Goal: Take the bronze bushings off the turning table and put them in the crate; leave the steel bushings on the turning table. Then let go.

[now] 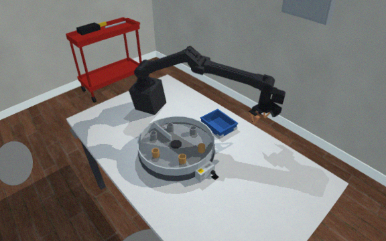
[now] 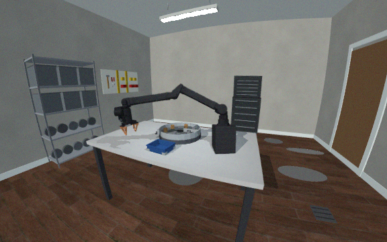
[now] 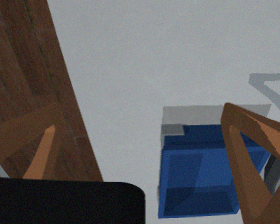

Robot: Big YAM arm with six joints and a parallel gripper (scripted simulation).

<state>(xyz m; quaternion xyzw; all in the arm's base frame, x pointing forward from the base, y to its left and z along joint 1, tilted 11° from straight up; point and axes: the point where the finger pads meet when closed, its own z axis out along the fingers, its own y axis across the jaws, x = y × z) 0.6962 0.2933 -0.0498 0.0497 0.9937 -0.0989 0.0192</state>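
The round grey turning table (image 1: 171, 171) (image 2: 183, 136) carries three bronze bushings, all upright: one bushing (image 1: 155, 153) at the left, one bushing (image 1: 182, 159) at the front and one bushing (image 1: 201, 148) at the right in the top view. Three grey steel bushings stand in its back part: one bushing (image 1: 153, 136), one bushing (image 1: 170, 127) and one bushing (image 1: 193, 131). The blue crate (image 1: 218, 122) (image 2: 160, 147) (image 3: 193, 170) stands beside the turning table and shows nothing inside. My gripper (image 1: 260, 117) (image 2: 130, 132) (image 3: 142, 111) is wide open and empty, high above the table edge, beyond the crate.
A thin upright divider (image 1: 161, 130) and a black hub (image 1: 175, 144) stand on the turning table inside its raised rim. A small control box (image 1: 204, 171) with a yellow mark sits against its outside. The arm's black base (image 1: 148, 97) (image 2: 224, 139) stands at the table's far end.
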